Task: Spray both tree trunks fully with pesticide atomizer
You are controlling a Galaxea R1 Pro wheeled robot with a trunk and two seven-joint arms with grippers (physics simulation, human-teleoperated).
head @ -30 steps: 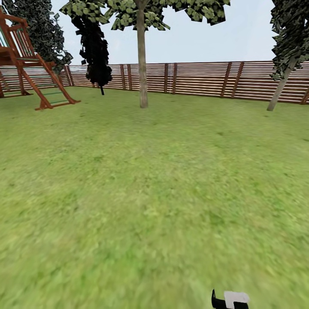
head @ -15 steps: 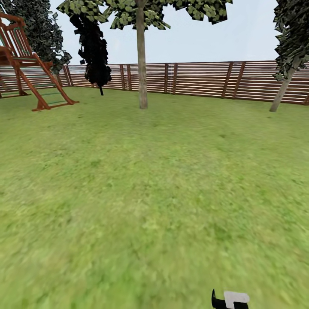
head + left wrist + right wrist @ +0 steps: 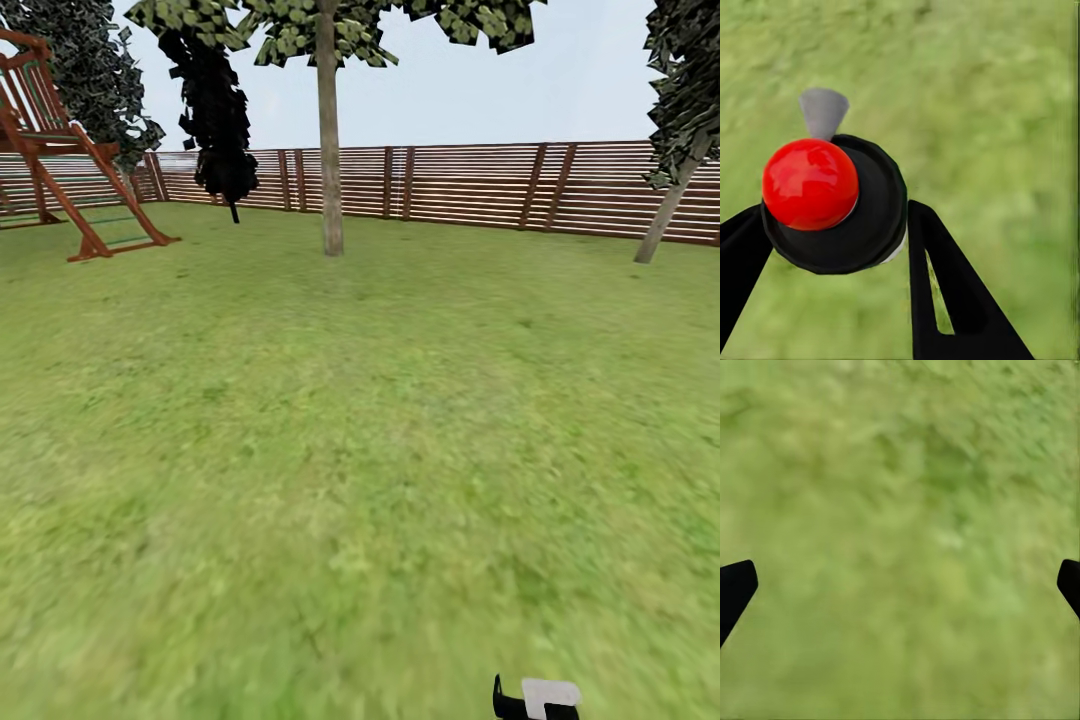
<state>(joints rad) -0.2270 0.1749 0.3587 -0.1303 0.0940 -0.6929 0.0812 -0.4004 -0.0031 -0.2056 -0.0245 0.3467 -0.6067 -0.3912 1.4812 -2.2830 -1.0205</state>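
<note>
Over the grass [image 3: 1005, 90], pesticide atomizer [image 3: 832, 202] clamped between left gripper [image 3: 832, 247] fingers (right gripper [image 3: 900, 585] spread wide).

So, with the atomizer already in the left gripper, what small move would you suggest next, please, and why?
Probably keep driving forward toward the nearer tree trunk. The left gripper is shut on the pesticide atomizer, yet the trunk stands far across the grass, near the fence, likely too far to spray.
</note>
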